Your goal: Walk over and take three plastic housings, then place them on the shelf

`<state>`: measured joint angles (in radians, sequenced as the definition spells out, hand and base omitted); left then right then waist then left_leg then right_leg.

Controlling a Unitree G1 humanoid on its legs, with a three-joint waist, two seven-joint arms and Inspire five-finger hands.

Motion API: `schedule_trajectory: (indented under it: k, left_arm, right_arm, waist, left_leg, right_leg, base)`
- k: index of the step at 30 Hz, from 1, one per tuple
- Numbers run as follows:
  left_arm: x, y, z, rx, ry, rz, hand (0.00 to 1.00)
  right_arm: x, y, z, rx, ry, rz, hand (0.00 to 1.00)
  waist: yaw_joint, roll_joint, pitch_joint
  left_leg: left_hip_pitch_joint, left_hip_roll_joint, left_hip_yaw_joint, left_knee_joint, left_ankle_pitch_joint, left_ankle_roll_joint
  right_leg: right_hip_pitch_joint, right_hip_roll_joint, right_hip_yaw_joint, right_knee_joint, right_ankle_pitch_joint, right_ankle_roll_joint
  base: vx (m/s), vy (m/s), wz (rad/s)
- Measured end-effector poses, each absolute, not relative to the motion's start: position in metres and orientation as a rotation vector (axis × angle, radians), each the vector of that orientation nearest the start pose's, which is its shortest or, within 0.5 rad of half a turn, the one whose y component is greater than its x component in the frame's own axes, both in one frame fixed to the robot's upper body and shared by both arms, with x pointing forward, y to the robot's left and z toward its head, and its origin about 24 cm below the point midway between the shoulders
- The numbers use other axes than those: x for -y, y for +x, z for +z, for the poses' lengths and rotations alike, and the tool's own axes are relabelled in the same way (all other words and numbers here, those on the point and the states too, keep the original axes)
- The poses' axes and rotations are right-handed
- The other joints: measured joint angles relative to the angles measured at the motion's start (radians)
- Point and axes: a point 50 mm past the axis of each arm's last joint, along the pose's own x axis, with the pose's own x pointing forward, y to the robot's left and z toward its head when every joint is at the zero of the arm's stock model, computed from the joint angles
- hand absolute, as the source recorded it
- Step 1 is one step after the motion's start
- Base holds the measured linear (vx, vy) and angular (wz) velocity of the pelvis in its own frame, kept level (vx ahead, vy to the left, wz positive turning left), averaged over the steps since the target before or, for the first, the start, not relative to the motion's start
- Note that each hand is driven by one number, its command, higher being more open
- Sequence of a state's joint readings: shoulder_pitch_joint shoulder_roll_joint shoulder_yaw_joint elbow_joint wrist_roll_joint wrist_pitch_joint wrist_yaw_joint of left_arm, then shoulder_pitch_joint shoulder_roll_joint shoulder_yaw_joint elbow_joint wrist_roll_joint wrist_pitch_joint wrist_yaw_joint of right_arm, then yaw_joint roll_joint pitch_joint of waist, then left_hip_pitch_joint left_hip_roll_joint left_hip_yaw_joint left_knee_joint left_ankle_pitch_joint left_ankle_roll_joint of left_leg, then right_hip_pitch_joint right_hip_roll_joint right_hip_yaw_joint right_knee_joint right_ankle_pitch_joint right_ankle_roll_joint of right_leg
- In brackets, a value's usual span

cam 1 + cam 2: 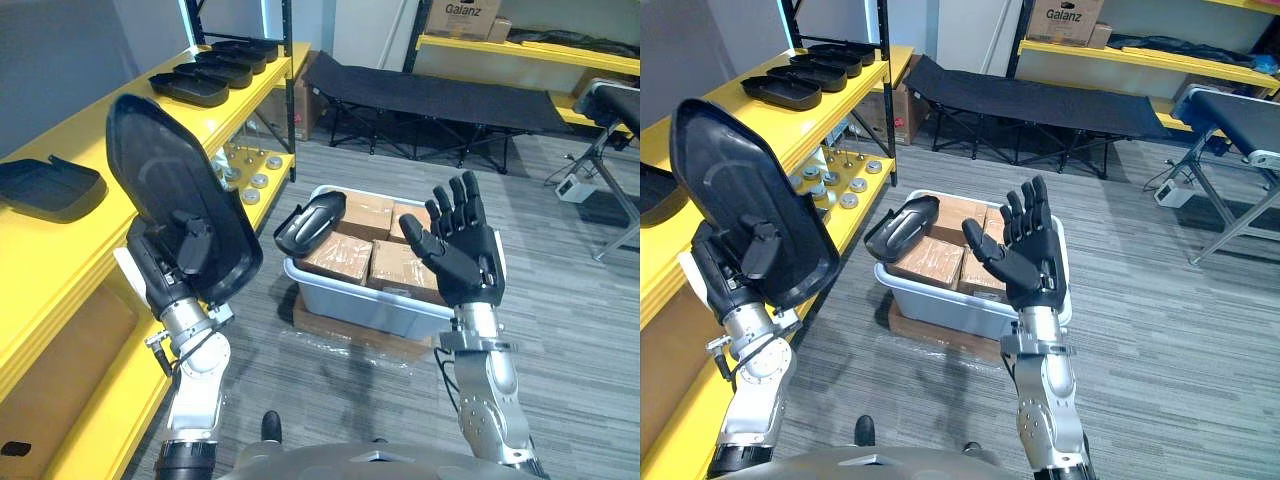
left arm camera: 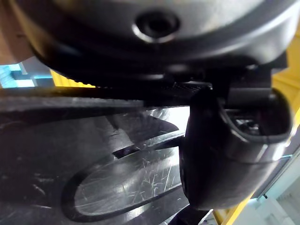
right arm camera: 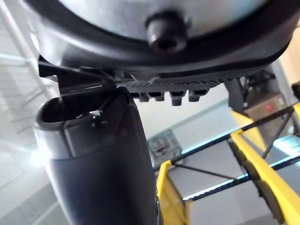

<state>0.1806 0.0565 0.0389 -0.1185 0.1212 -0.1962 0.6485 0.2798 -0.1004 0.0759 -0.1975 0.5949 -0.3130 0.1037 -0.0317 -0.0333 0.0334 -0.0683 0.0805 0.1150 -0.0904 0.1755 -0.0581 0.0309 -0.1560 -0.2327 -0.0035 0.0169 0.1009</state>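
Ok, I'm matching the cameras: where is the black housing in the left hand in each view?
Left eye view: housing upright at left, gripped by the left hand.
Right eye view: at left, nearer the edge.
Left wrist view: its scratched face beside the thumb.
Right wrist view: the open right hand and yellow racking instead.
Shared landmark: the grey bin, in both eye views.

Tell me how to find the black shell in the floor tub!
Look at the grey tub on the floor beside the yellow shelf. The black housing lies on the brown boxes at its shelf-side end; the other housings sit on the shelf or in the left hand.
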Motion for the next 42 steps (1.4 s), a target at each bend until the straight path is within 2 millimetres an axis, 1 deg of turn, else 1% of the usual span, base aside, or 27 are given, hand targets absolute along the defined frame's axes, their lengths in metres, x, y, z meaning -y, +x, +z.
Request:
schedule_trajectory:
  k: [2,3,5,7,9,11,14,15,16,17,18,19,21,22,23,25,26,29,30,31,32,33,35,36,38,40,42]
  left_arm:
    - [-0.204,0.190,0.044,0.178,0.041,0.697,0.00]
    - [-0.204,0.187,0.042,0.178,0.020,0.701,0.00]
    - [-0.204,0.178,0.039,0.189,-0.072,0.724,0.00]
    - [-0.208,0.173,0.039,0.208,-0.102,0.750,0.00]
    - [-0.211,0.168,0.041,0.226,-0.096,0.762,0.00]
    - [-0.214,0.163,0.049,0.258,-0.093,0.769,0.00]
    - [-0.215,0.161,0.065,0.329,-0.094,0.745,0.00]
    - [-0.217,0.160,0.074,0.373,-0.092,0.734,0.00]
    - [-0.218,0.159,0.078,0.389,-0.091,0.733,0.00]
    - [-0.221,0.155,0.084,0.415,-0.083,0.744,0.00]
    - [-0.224,0.152,0.086,0.425,-0.076,0.751,0.00]
    - [-0.229,0.146,0.091,0.442,-0.058,0.768,0.00]
    - [-0.236,0.143,0.093,0.453,-0.053,0.788,0.00]
    - [-0.243,0.136,0.094,0.457,-0.062,0.811,0.00]
    - [-0.250,0.129,0.094,0.454,-0.064,0.839,0.00]
    - [-0.257,0.121,0.091,0.434,-0.071,0.857,0.00]
    - [-0.258,0.117,0.090,0.422,-0.072,0.854,0.00]
    - [-0.255,0.119,0.085,0.391,-0.102,0.819,0.00]
    - [-0.253,0.120,0.085,0.384,-0.105,0.804,0.00]
    - [-0.249,0.124,0.084,0.370,-0.112,0.770,0.00]
    - [-0.244,0.130,0.082,0.354,-0.125,0.721,0.00]
    - [-0.240,0.134,0.080,0.345,-0.136,0.690,0.00]
    - [-0.229,0.145,0.077,0.334,-0.161,0.593,0.00]
    - [-0.223,0.150,0.075,0.329,-0.176,0.548,0.00]
    - [-0.218,0.153,0.075,0.328,-0.192,0.506,0.00]
    - [-0.216,0.156,0.077,0.336,-0.203,0.455,0.00]
    - [-0.213,0.162,0.081,0.355,-0.191,0.396,0.00]
  right_arm:
    - [0.179,0.184,0.031,0.126,0.446,-0.043,1.00]
    - [0.181,0.181,0.024,0.095,0.448,-0.063,1.00]
    - [0.188,0.168,0.002,0.000,0.436,-0.153,1.00]
    - [0.192,0.164,-0.003,-0.027,0.417,-0.193,1.00]
    - [0.194,0.164,-0.003,-0.023,0.413,-0.212,1.00]
    - [0.192,0.170,0.000,-0.006,0.416,-0.206,1.00]
    - [0.185,0.184,0.005,0.007,0.351,-0.196,1.00]
    - [0.175,0.195,0.009,0.016,0.316,-0.174,1.00]
    - [0.172,0.200,0.011,0.024,0.307,-0.161,1.00]
    - [0.165,0.210,0.015,0.038,0.286,-0.136,1.00]
    - [0.161,0.215,0.017,0.042,0.275,-0.119,1.00]
    - [0.153,0.225,0.022,0.055,0.234,-0.087,1.00]
    - [0.151,0.232,0.025,0.067,0.198,-0.082,1.00]
    - [0.149,0.238,0.029,0.080,0.172,-0.074,1.00]
    - [0.146,0.244,0.033,0.096,0.169,-0.064,1.00]
    - [0.145,0.249,0.036,0.104,0.165,-0.057,1.00]
    - [0.146,0.250,0.037,0.105,0.158,-0.051,1.00]
    - [0.147,0.253,0.038,0.095,0.140,-0.020,1.00]
    - [0.147,0.253,0.038,0.092,0.138,-0.014,1.00]
    - [0.147,0.252,0.037,0.090,0.139,-0.004,1.00]
    - [0.149,0.250,0.035,0.081,0.141,-0.010,1.00]
    - [0.151,0.248,0.033,0.076,0.140,-0.019,1.00]
    - [0.157,0.243,0.028,0.053,0.135,-0.040,1.00]
    - [0.159,0.240,0.025,0.042,0.132,-0.045,1.00]
    - [0.158,0.237,0.022,0.033,0.125,-0.031,1.00]
    - [0.157,0.236,0.021,0.027,0.125,-0.010,1.00]
    - [0.158,0.232,0.023,0.037,0.128,-0.009,1.00]
  waist:
    - [0.001,0.000,0.000]
    - [0.002,0.001,0.000]
    - [0.000,0.007,0.005]
    - [-0.001,0.016,0.010]
    - [0.003,0.021,0.012]
    - [0.007,0.023,0.012]
    - [0.032,0.024,0.012]
    - [0.056,0.027,0.013]
    - [0.064,0.030,0.013]
    - [0.079,0.036,0.016]
    - [0.089,0.039,0.017]
    - [0.113,0.044,0.020]
    - [0.145,0.047,0.022]
    - [0.167,0.046,0.022]
    - [0.175,0.043,0.023]
    - [0.191,0.037,0.023]
    - [0.196,0.033,0.023]
    - [0.193,0.029,0.028]
    - [0.190,0.029,0.031]
    - [0.178,0.029,0.038]
    - [0.153,0.030,0.042]
    - [0.145,0.030,0.044]
    - [0.137,0.038,0.070]
    - [0.138,0.047,0.079]
    - [0.138,0.058,0.091]
    - [0.135,0.058,0.103]
    - [0.133,0.057,0.103]
  left_leg:
    - [0.000,0.001,0.015,0.000,-0.003,-0.001]
    - [0.000,0.001,0.019,0.000,-0.004,-0.001]
    - [-0.002,0.001,0.019,0.000,-0.004,-0.001]
    - [-0.002,0.001,0.019,0.000,-0.004,-0.002]
    - [-0.002,0.000,0.016,0.000,-0.004,-0.002]
    - [-0.013,-0.002,-0.006,0.000,-0.003,-0.003]
    - [-0.041,-0.008,-0.059,0.000,0.005,-0.003]
    - [-0.056,-0.015,-0.098,0.000,0.009,-0.006]
    - [-0.063,-0.017,-0.112,0.000,0.013,-0.007]
    - [-0.068,-0.023,-0.139,0.000,0.018,-0.007]
    - [-0.069,-0.026,-0.152,0.000,0.022,-0.007]
    - [-0.068,-0.036,-0.183,0.000,0.026,-0.006]
    - [-0.071,-0.040,-0.211,0.000,0.029,-0.005]
    - [-0.078,-0.043,-0.226,0.001,0.030,-0.004]
    - [-0.087,-0.045,-0.241,0.001,0.032,-0.003]
    - [-0.090,-0.048,-0.248,0.001,0.032,-0.004]
    - [-0.089,-0.051,-0.250,0.001,0.037,-0.011]
    - [-0.080,-0.052,-0.245,0.002,0.036,-0.010]
    - [-0.081,-0.052,-0.240,0.001,0.030,-0.001]
    - [-0.089,-0.044,-0.189,0.001,0.021,0.014]
    - [-0.100,-0.032,-0.123,0.001,0.007,0.034]
    - [-0.101,-0.028,-0.105,0.002,0.004,0.038]
    - [-0.103,-0.013,-0.029,0.005,-0.001,0.047]
    - [-0.111,-0.009,-0.018,0.005,-0.001,0.047]
    - [-0.124,-0.010,-0.010,0.005,-0.001,0.046]
    - [-0.127,-0.014,0.031,0.006,-0.001,0.046]
    - [-0.130,-0.037,0.007,0.007,0.035,0.072]
  right_leg:
    - [-0.008,0.001,0.015,0.001,0.000,0.000]
    - [-0.008,0.001,0.018,0.001,0.000,0.000]
    - [-0.008,0.002,0.019,0.001,0.000,0.000]
    - [-0.008,0.002,0.019,0.001,0.000,0.001]
    - [-0.005,0.002,0.016,0.000,0.000,0.001]
    - [-0.001,0.003,-0.004,-0.001,0.000,0.001]
    - [0.001,0.003,-0.052,-0.008,0.000,0.001]
    - [0.009,0.002,-0.089,-0.015,0.000,0.001]
    - [0.012,0.002,-0.102,-0.016,-0.002,0.001]
    - [0.024,0.002,-0.133,-0.016,-0.008,0.004]
    - [0.031,0.002,-0.146,-0.015,-0.012,0.004]
    - [0.046,0.001,-0.180,-0.015,-0.021,0.006]
    - [0.062,-0.001,-0.211,-0.013,-0.032,0.009]
    - [0.062,-0.005,-0.228,-0.009,-0.041,0.010]
    - [0.062,-0.005,-0.244,-0.006,-0.044,0.008]
    - [0.064,-0.007,-0.255,0.001,-0.048,0.008]
    - [0.066,-0.009,-0.257,0.003,-0.049,0.009]
    - [0.077,-0.007,-0.255,0.013,-0.052,0.006]
    - [0.077,-0.007,-0.256,0.019,-0.054,0.006]
    - [0.083,-0.004,-0.269,0.021,-0.060,0.008]
    - [0.097,-0.002,-0.312,0.021,-0.065,0.012]
    - [0.104,-0.002,-0.334,0.021,-0.067,0.011]
    - [0.138,-0.002,-0.398,0.024,-0.081,0.016]
    - [0.135,-0.002,-0.420,0.040,-0.099,0.020]
    - [0.127,-0.008,-0.422,0.076,-0.134,0.018]
    - [0.120,-0.032,-0.415,0.135,-0.186,0.025]
    - [0.085,-0.030,-0.315,0.237,-0.260,0.024]
  base:
    - [0.01,-0.003,-0.17]
    - [0.02,-0.007,-0.14]
    - [0.01,-0.005,-0.03]
    - [0.00,0.000,0.00]
    - [0.00,-0.003,0.04]
    - [0.00,-0.006,0.27]
    - [0.00,-0.005,0.51]
    - [-0.01,-0.015,0.56]
    - [-0.01,-0.025,0.77]
    - [0.00,-0.023,0.55]
    - [0.00,-0.038,0.78]
    - [0.00,-0.040,0.73]
    - [0.01,-0.040,0.64]
    - [0.03,-0.024,0.48]
    - [0.03,-0.015,0.40]
    - [0.05,-0.024,0.22]
    - [0.05,-0.019,0.09]
    - [0.00,0.000,0.00]
    - [-0.04,0.005,0.12]
    - [-0.09,0.014,0.51]
    - [-0.08,0.014,0.72]
    - [-0.04,0.001,0.98]
    - [-0.05,0.018,0.91]
    - [-0.08,0.022,0.71]
    - [-0.04,0.028,0.62]
    - [0.01,0.035,0.62]
    - [0.04,-0.023,0.71]
